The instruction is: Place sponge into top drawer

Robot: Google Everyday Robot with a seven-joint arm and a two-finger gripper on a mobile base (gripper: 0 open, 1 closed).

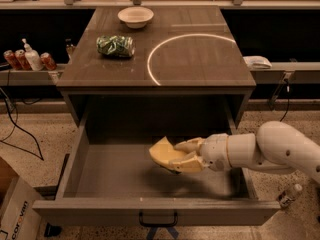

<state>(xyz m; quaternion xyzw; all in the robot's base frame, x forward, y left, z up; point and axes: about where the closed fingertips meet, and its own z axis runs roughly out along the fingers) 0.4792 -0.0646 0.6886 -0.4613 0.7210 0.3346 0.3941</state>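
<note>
The pale-yellow sponge (163,152) is pinched in my gripper (181,155), bent between the tan fingers. My white arm (265,148) reaches in from the right. The gripper holds the sponge inside the open top drawer (107,171), just above its floor, right of the middle. The drawer is pulled fully out; its front panel carries a small dark handle (158,218).
On the cabinet top (200,59) lie a green shiny bag (115,46) and a white bowl (135,16) at the back left. Cans and a white bottle (27,59) stand on a shelf at left. A cardboard box (12,209) sits on the floor at lower left.
</note>
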